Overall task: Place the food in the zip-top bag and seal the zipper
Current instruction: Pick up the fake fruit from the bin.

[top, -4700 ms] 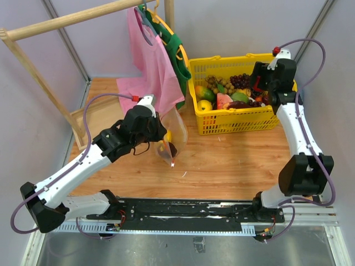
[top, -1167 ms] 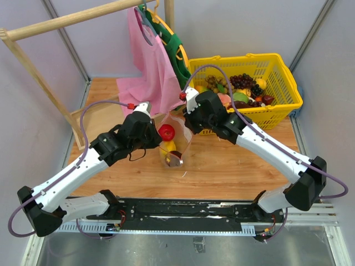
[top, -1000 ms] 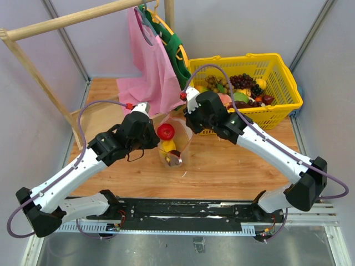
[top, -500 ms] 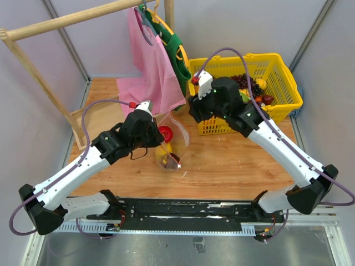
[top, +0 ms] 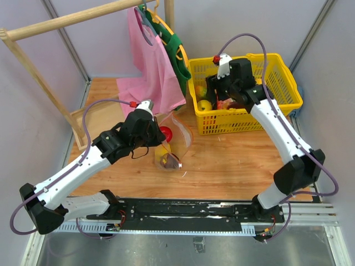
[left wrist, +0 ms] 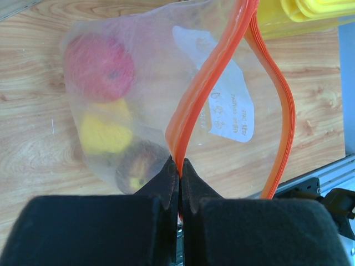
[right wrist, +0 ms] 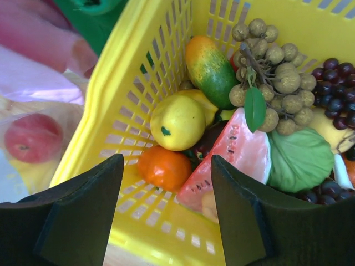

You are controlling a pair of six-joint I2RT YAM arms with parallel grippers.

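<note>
The clear zip-top bag [top: 178, 138] hangs open above the wooden table, with a whitish label patch [left wrist: 230, 105]. My left gripper [left wrist: 180, 166] is shut on its red-orange zipper strip [left wrist: 205, 83] and holds the mouth open. Inside lie a red apple-like fruit [left wrist: 100, 64], a yellow piece [left wrist: 105, 130] and a dark piece [left wrist: 138, 169]; the red fruit also shows in the top view [top: 166, 133]. My right gripper [right wrist: 166, 177] is open and empty over the left end of the yellow basket [top: 277, 119], above an orange [right wrist: 163, 166] and a yellow fruit [right wrist: 177, 122].
The basket [right wrist: 127, 111] also holds a watermelon slice [right wrist: 238, 155], a green-orange mango [right wrist: 208, 66], a brown longan bunch [right wrist: 272, 55], dark grapes [right wrist: 338, 75] and a green leaf [right wrist: 299, 160]. Pink [top: 152, 64] and green [top: 177, 55] garments hang from a wooden rack [top: 33, 66].
My right arm has let the red fruit go into the bag and swung back right from the bag's mouth to over the basket. My left gripper still holds the bag, which sank a little.
</note>
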